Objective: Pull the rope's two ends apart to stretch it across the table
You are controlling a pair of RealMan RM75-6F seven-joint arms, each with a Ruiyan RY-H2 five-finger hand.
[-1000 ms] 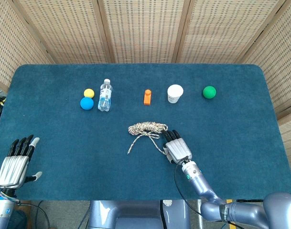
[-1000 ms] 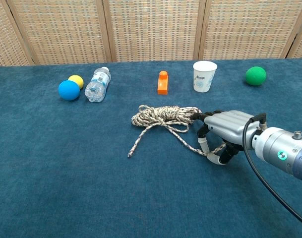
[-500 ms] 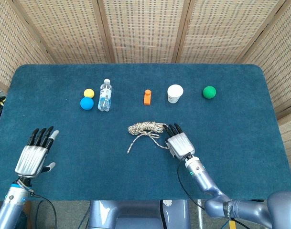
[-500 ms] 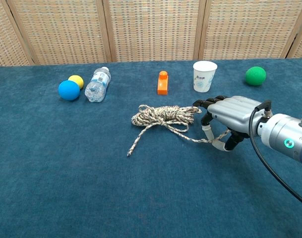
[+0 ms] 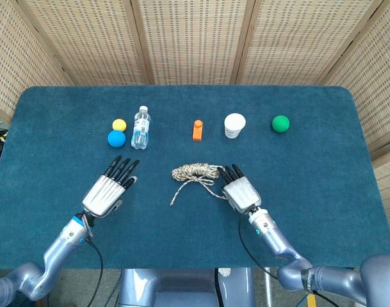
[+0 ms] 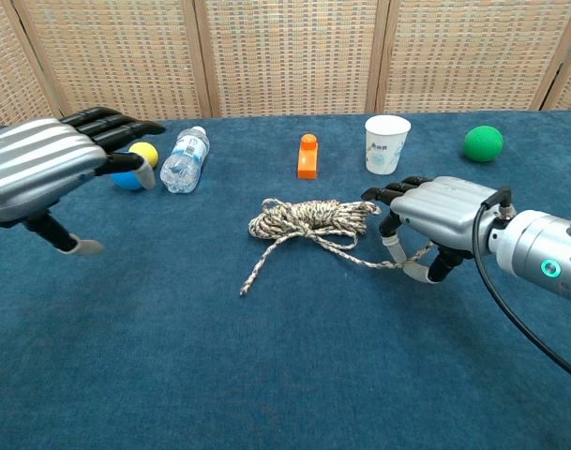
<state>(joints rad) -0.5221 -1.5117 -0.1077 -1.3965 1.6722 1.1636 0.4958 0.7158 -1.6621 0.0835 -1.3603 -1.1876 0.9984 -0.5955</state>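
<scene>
The speckled rope lies in a loose coil (image 5: 198, 171) (image 6: 308, 217) at mid-table. One free end (image 5: 173, 203) (image 6: 245, 289) trails toward the front left. The other strand runs right, under my right hand (image 5: 241, 192) (image 6: 435, 220), which pinches it between thumb and fingers just right of the coil. My left hand (image 5: 108, 188) (image 6: 51, 169) hovers open, fingers spread and palm down. It is well left of the rope and touches nothing.
Along the back stand a yellow ball (image 5: 119, 125), a blue ball (image 5: 116, 139), a lying water bottle (image 5: 140, 127) (image 6: 184, 159), an orange block (image 5: 197, 130) (image 6: 308, 156), a white cup (image 5: 234, 125) (image 6: 386, 143) and a green ball (image 5: 280, 123) (image 6: 483, 143).
My left hand has swept from the table's front-left corner rightward and forward toward the rope. The right hand has shifted slightly back and right, drawing its strand straighter.
</scene>
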